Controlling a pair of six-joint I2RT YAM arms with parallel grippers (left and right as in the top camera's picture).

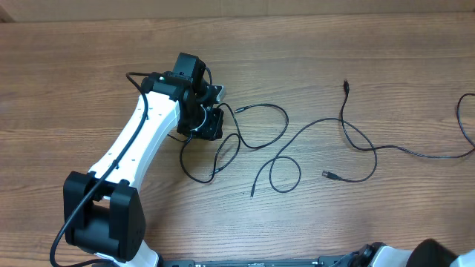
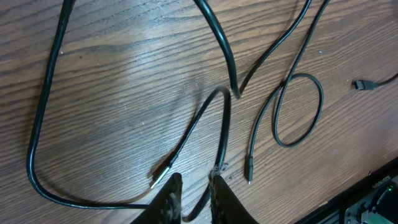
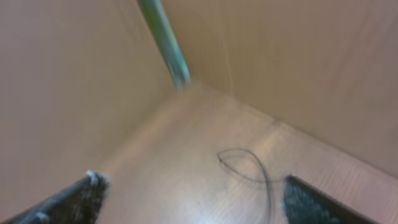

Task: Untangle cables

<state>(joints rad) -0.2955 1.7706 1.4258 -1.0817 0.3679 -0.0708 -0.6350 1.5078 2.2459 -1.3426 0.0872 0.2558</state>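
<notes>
Thin black cables are spread in loose loops over the wooden table. One cable curls around my left gripper at centre. A second cable loops to its right, and a third trails to the right edge. In the left wrist view the left gripper stands slightly open, low over the wood. A strand lies on the table below the gripper, and a silver-tipped plug lies just left of the fingers. My right gripper is wide open with nothing between its fingers; a faint cable loop lies ahead of it.
The left arm reaches from the bottom left corner to the table's centre. Part of the right arm shows at the bottom edge. A blurred green pole and tan walls fill the right wrist view. Another plug end lies right of the left fingers.
</notes>
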